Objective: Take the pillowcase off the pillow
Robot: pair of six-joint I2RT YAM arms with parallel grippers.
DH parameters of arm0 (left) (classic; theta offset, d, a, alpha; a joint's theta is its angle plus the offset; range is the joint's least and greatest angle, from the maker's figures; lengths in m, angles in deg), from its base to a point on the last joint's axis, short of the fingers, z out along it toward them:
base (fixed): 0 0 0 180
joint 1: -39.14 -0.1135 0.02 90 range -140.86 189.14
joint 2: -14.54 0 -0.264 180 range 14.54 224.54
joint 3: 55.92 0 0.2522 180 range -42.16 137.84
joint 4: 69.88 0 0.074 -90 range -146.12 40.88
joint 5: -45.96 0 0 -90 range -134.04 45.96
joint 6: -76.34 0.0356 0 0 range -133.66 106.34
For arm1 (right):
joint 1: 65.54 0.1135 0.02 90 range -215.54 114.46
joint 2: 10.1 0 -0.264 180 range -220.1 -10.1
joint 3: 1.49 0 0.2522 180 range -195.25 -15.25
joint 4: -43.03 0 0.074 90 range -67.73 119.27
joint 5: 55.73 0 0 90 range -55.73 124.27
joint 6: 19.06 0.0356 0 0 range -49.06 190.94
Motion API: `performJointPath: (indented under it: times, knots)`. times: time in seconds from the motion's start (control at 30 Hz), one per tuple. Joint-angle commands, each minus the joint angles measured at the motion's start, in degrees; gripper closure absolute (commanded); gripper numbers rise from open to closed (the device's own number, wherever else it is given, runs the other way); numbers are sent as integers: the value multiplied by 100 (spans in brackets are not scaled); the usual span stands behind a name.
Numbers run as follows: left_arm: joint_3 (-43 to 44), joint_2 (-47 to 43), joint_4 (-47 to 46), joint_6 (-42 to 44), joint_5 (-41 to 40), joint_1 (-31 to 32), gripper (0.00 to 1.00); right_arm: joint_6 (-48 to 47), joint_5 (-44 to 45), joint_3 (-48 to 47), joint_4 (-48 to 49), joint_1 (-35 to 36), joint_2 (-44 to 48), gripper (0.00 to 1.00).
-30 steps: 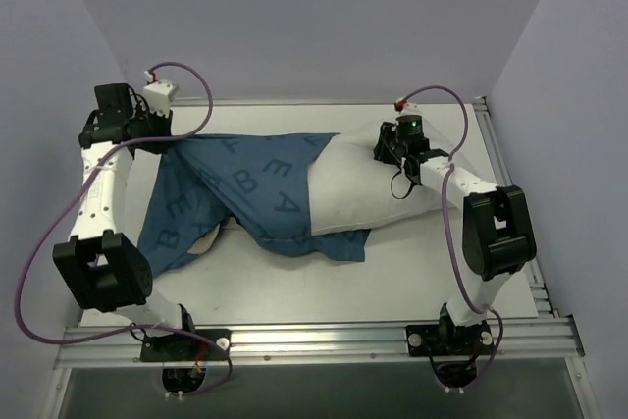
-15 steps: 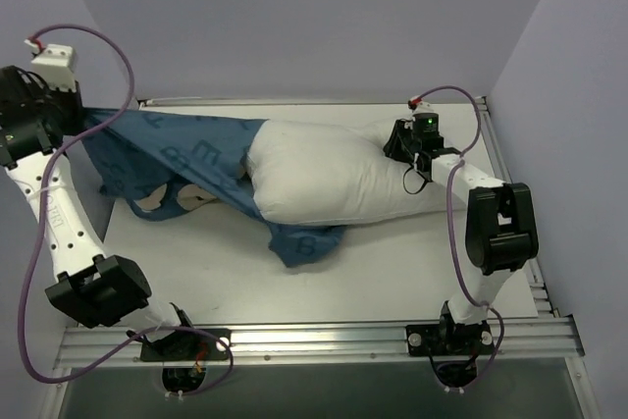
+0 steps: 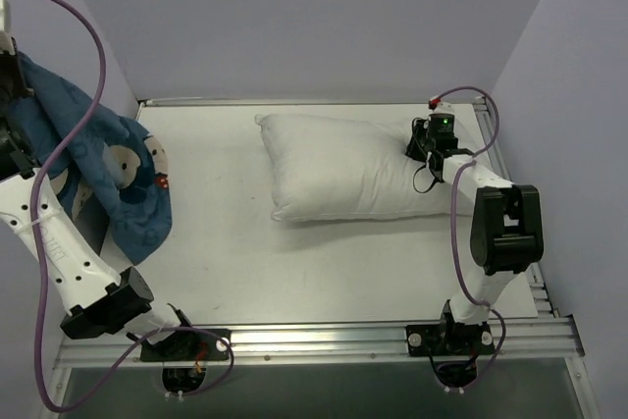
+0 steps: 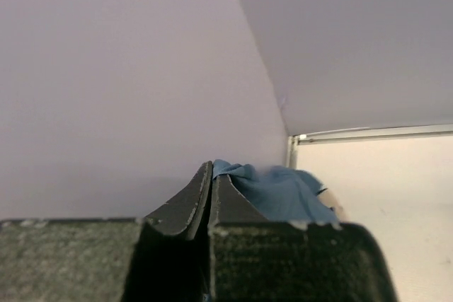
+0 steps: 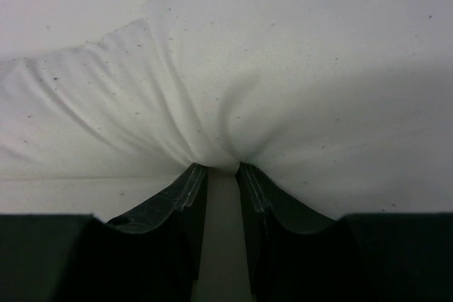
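Observation:
The white pillow (image 3: 348,168) lies bare on the far middle of the table. The blue printed pillowcase (image 3: 108,179) hangs free of it at the far left, held up in the air. My left gripper (image 4: 210,169) is shut on an edge of the pillowcase (image 4: 276,190); in the top view it is at the left frame edge, mostly out of view. My right gripper (image 3: 429,147) pinches the pillow's right end; in the right wrist view the gripper (image 5: 214,169) has a fold of white pillow (image 5: 283,83) bunched between its tips.
White table (image 3: 324,262) with a metal rail (image 3: 294,336) along the near edge and purple walls (image 3: 294,17) on three sides. The left arm (image 3: 59,242) stands tall at the left edge; the right arm (image 3: 500,228) runs along the right side.
My left gripper has swung up and left, pulling the pillowcase fully off the pillow. The pillow now lies bare and has shifted slightly right with my right gripper.

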Motion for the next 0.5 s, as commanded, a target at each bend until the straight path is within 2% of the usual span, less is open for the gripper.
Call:
performJointPath:
  times: [0.0,0.13,0.17,0.27,0.37,0.47]
  knots:
    - [-233,-263,-165,-189,596,466,98,-328,755,605,-2085,-176,-413,72]
    - [-613,-378,-174,-39,218,1397,98,-302,676,622,-2094,-167,-203,71]
    - [-613,-343,-147,-22,-9,1800,98,-302,659,613,-2103,-175,-107,71]
    - [-315,-150,-51,-213,-134,2250,98,-275,606,578,-2121,-175,43,70]
    - [160,131,37,-346,-212,2374,98,-266,588,569,-2156,-175,149,69]
    - [-312,167,2,-259,-292,2410,98,-231,553,569,-2147,-175,254,68]
